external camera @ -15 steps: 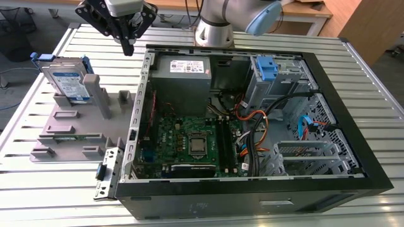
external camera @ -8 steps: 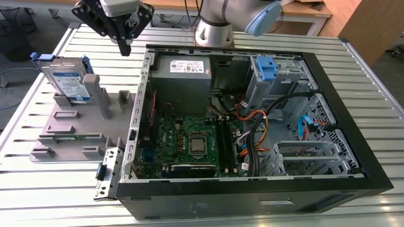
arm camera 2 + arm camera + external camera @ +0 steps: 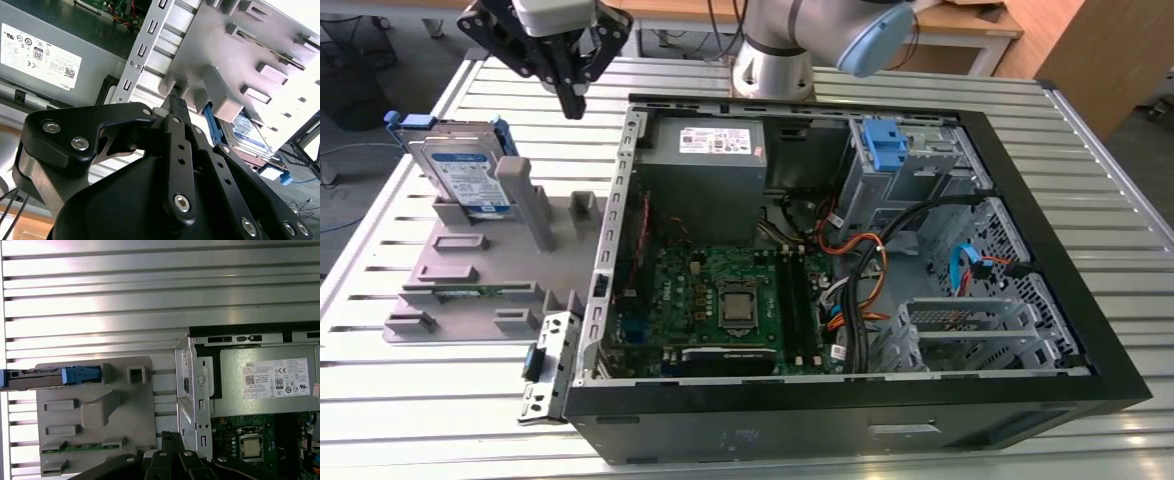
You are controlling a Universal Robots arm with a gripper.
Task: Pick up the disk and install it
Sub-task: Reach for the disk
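Observation:
The disk [image 3: 464, 170], a silver-grey drive with a white-and-blue label in a blue carrier, stands upright in a slot of the grey holder [image 3: 480, 290] at the exterior view's left. My gripper [image 3: 572, 100] hangs above the table between the holder and the computer case, right of the disk and apart from it. Its fingers are shut with nothing between them. In the second wrist view the disk [image 3: 247, 132] lies beyond the shut fingertips [image 3: 177, 105]. The first wrist view has the disk [image 3: 50, 376] edge-on, away from my gripper [image 3: 172, 437].
The open computer case [image 3: 1067, 300] lies on the slatted metal table [image 3: 400, 420]. Inside it are a grey power supply [image 3: 707, 150], a green motherboard [image 3: 720, 300], cables, and an upright blue bracket [image 3: 886, 145] in the drive bay. The arm's base [image 3: 771, 60] stands behind the case.

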